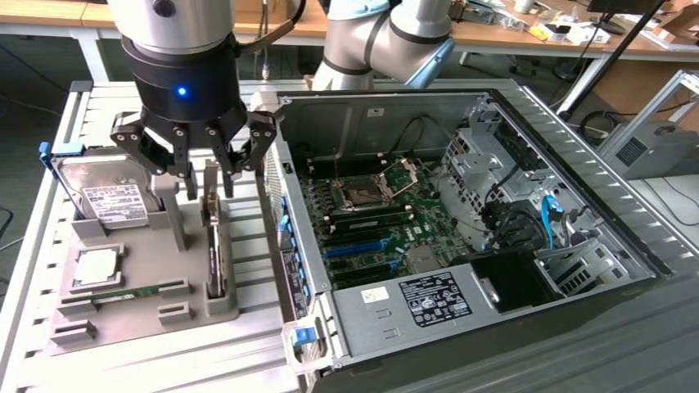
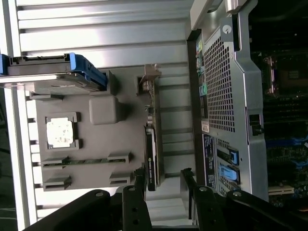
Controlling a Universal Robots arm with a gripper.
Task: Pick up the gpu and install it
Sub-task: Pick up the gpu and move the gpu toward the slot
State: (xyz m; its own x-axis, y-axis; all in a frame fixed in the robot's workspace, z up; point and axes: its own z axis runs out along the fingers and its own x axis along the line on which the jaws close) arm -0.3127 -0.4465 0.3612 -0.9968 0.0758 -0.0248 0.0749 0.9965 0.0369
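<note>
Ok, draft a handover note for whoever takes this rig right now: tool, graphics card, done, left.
Tool: open, low over the card, not gripping it.
Gpu, a thin dark expansion card with a silver bracket: standing on edge in the grey plastic holder tray, beside the open metal computer case.
Done: nothing lifted yet.
Left: pickup and installation.

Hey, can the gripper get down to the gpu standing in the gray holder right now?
Probably yes: the gripper hangs open above the gpu, whose top edge is uncovered, and the hard drive stands off to the side.
</note>
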